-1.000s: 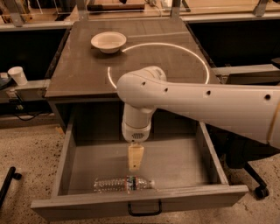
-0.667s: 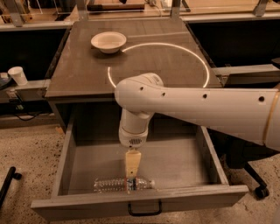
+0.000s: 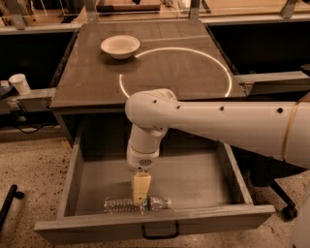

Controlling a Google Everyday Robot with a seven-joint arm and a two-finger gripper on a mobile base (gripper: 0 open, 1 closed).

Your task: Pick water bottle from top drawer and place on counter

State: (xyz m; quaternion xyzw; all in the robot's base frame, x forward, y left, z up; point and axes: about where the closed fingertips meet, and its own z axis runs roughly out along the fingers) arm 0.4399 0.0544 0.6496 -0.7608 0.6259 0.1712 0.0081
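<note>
Top drawer (image 3: pixel 97 226), pulled out. Plain grey front panel nearest the camera, black pull handle (image 3: pixel 160 233) low at its middle. No writing on panel or handle.

Water bottle (image 3: pixel 118 205) lies on its side on the drawer floor, just behind the front panel and along it, left of centre. Clear ribbed body. A narrow label band sits right of the middle; nothing on it can be read.

Gripper (image 3: pixel 140 197) points down at a slight tilt into the drawer and its tan tip overlaps the bottle's middle. Seen edge-on, so I cannot tell whether it is spread, pressed together or pinching the bottle. The bottle is on the drawer floor, not lifted.

White arm (image 3: pixel 218 123) comes in from the right edge, crosses above the drawer and bends down at a rounded joint to the wrist. It has small dark holes.

Speckled floor (image 3: pixel 29 160) left of the drawer, with a black bar (image 3: pixel 9 203) at the lower left edge.

Counter (image 3: pixel 87 77) is directly above and behind the drawer: dark brown-grey top with a thin bright ring of light (image 3: pixel 224 72) on it. A pale bowl (image 3: pixel 120 46) stands near the far left, touching the ring's edge.

White paper cup (image 3: pixel 19 83) sits on a grey ledge left of the counter, unprinted as far as can be seen.

Pale wooden bench tops (image 3: pixel 232 6) lie farthest back.
</note>
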